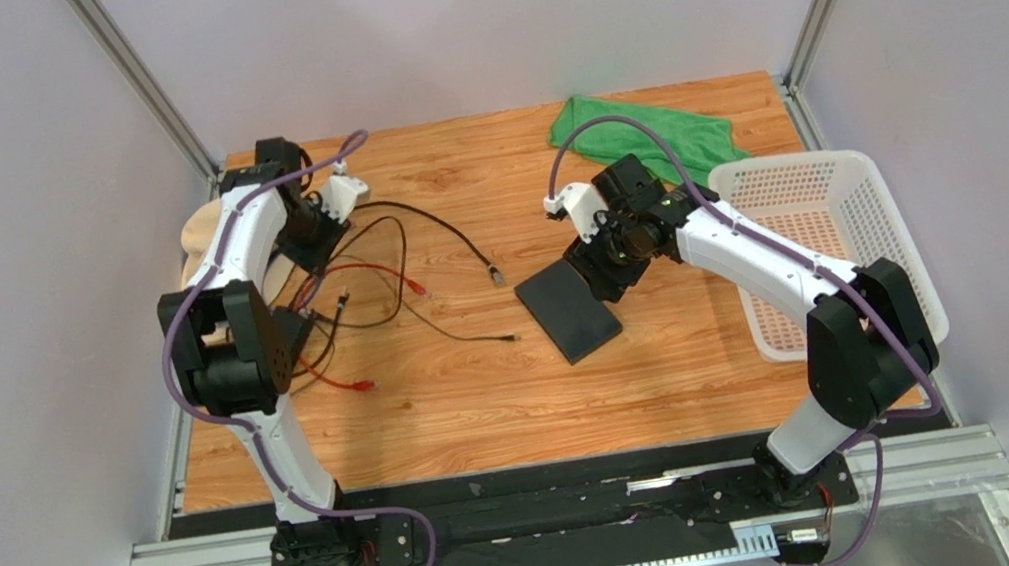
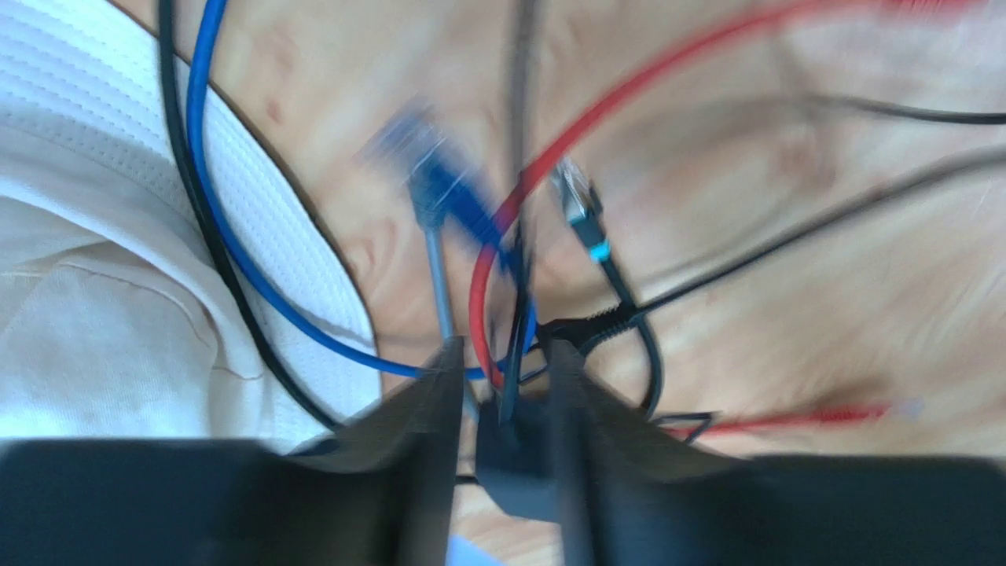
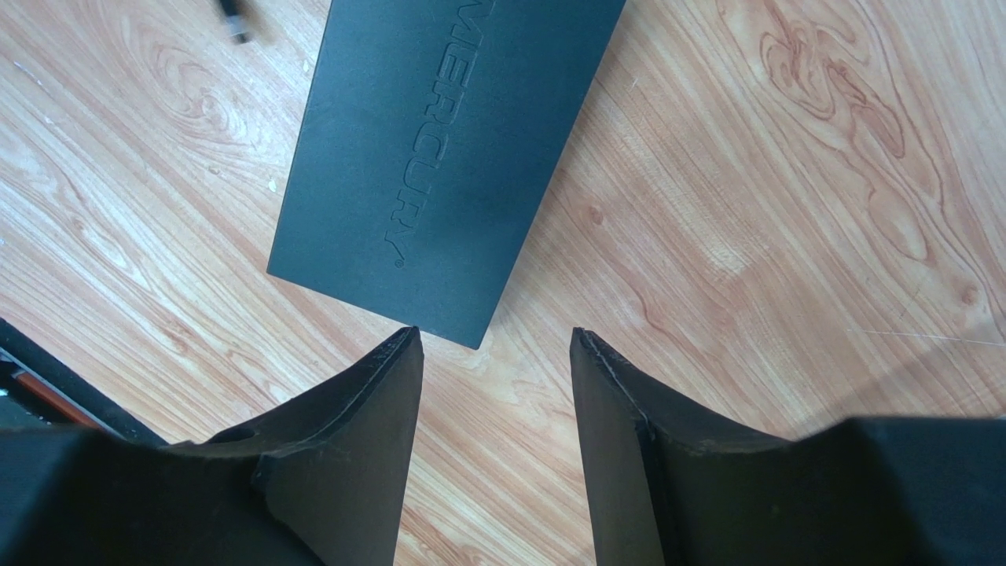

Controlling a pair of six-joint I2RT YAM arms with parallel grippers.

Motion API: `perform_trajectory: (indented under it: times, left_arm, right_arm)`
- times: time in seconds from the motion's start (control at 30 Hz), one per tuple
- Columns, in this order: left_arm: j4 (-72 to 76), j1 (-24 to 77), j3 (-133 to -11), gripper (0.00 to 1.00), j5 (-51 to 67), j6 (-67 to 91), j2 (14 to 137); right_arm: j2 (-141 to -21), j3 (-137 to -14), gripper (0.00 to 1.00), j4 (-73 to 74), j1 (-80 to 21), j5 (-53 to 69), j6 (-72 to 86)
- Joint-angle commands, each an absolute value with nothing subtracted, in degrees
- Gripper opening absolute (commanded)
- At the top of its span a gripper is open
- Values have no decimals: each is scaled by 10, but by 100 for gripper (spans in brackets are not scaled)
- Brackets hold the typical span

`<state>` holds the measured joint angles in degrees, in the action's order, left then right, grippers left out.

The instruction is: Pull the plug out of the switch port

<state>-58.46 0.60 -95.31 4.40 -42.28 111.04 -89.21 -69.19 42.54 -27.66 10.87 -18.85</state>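
Note:
The switch (image 1: 568, 308), a flat black box marked MERCURY (image 3: 437, 153), lies mid-table. Its ports are hidden in both views, and I see no cable joined to it from above. Loose black cable ends lie to its left (image 1: 494, 273). Which of them is the plug I cannot tell. My right gripper (image 3: 494, 336) hovers open over bare wood just off the switch's corner (image 1: 600, 268). My left gripper (image 2: 505, 348) is at the far left over a cable tangle (image 1: 305, 259). Its jaws stand narrowly apart around a small black piece (image 2: 520, 454) with a cable, blurred, with wood showing beside it.
Red (image 2: 661, 89), blue (image 2: 219, 153) and black (image 1: 435, 233) cables tangle at the left, with a blue network connector (image 2: 443, 177). A pale cloth (image 2: 106, 271) lies at the left edge. A green cloth (image 1: 647, 132) lies at the back and a white basket (image 1: 832, 246) at the right.

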Motion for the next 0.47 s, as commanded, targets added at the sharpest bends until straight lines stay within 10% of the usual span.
perform_trajectory:
  times: [0.0, 0.03, 0.2, 0.43]
  left_arm:
    - [-603, 21, -1044, 65, 88, -339, 1164]
    - [-607, 29, -1051, 92, 94, -317, 1167]
    - [-602, 49, -1064, 93, 188, -256, 1118]
    - [-567, 84, -1035, 95, 270, -183, 1046]
  right_arm:
    - [-891, -714, 58, 402, -275, 88, -169]
    - [-890, -715, 62, 397, -274, 75, -158]
    - [-870, -721, 94, 352, -274, -61, -120]
    - [-873, -727, 100, 328, -274, -126, -70]
